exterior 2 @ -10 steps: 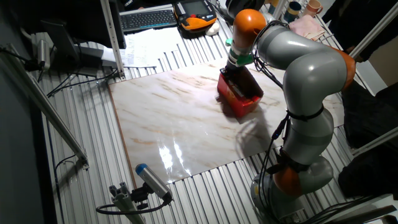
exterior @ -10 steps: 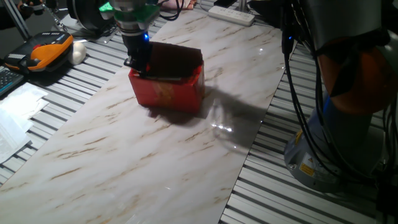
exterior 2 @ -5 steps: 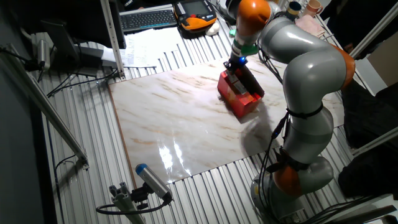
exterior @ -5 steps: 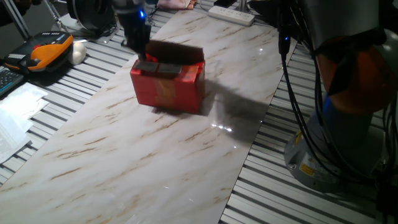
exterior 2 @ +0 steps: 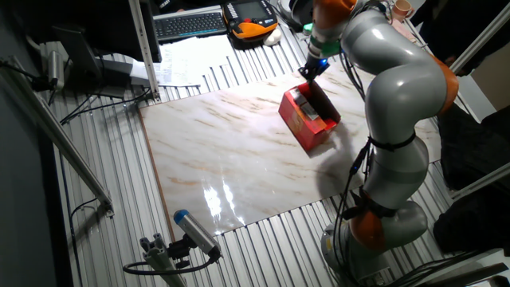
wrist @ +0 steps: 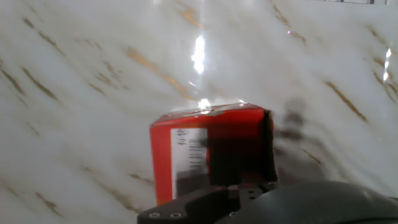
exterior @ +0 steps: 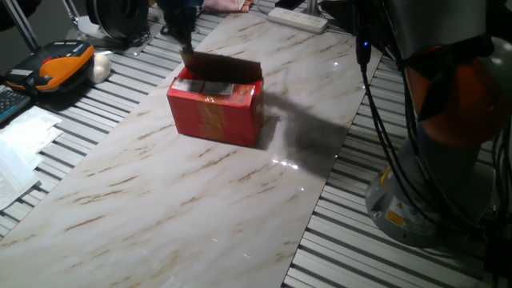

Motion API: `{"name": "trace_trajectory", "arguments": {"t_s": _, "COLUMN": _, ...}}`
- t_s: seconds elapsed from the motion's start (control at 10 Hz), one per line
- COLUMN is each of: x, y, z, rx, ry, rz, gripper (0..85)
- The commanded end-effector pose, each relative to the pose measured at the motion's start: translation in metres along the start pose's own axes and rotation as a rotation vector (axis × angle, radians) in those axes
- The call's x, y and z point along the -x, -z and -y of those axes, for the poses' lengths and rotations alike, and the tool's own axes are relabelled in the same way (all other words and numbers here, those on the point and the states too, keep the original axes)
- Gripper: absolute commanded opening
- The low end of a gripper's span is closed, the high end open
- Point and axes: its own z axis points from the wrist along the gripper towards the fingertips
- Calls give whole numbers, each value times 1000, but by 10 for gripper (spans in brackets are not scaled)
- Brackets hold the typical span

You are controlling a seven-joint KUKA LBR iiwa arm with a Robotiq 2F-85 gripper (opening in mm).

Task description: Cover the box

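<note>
Small red rectangular cardboard box on marble-patterned table; back flap upright, closing step unfinished. Gripper above its rim; jaws shut, whether on anything can't be told. Next: push that flap down.

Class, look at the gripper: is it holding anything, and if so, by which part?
It cannot be told. The gripper meets the top edge of the raised flap of the box, but its fingers are blurred.

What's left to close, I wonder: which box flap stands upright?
The big dark-red flap on the box's side next to the gripper; the others lie folded flat.
</note>
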Motion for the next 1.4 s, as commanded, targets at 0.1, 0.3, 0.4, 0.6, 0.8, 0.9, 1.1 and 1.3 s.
{"name": "trace_trajectory", "arguments": {"t_s": 0.1, "x": -5, "y": -3, "z": 11, "rx": -1, "ry": 12, "rz": 6, "gripper": 0}}
{"name": "trace_trajectory", "arguments": {"t_s": 0.3, "x": -12, "y": -6, "z": 23, "rx": 7, "ry": 21, "rz": 13, "gripper": 0}}
{"name": "trace_trajectory", "arguments": {"t_s": 0.4, "x": -16, "y": -6, "z": 28, "rx": 9, "ry": 28, "rz": 16, "gripper": 0}}
{"name": "trace_trajectory", "arguments": {"t_s": 0.6, "x": -20, "y": -9, "z": 34, "rx": 13, "ry": 31, "rz": 20, "gripper": 0}}
{"name": "trace_trajectory", "arguments": {"t_s": 0.8, "x": -21, "y": -25, "z": 41, "rx": 31, "ry": 42, "rz": 39, "gripper": 0}}
{"name": "trace_trajectory", "arguments": {"t_s": 0.9, "x": -19, "y": -31, "z": 41, "rx": 44, "ry": 44, "rz": 44, "gripper": 0}}
{"name": "trace_trajectory", "arguments": {"t_s": 1.1, "x": -17, "y": -30, "z": 32, "rx": 55, "ry": 28, "rz": 37, "gripper": 0}}
{"name": "trace_trajectory", "arguments": {"t_s": 1.3, "x": -16, "y": -34, "z": 21, "rx": 53, "ry": 13, "rz": 33, "gripper": 0}}
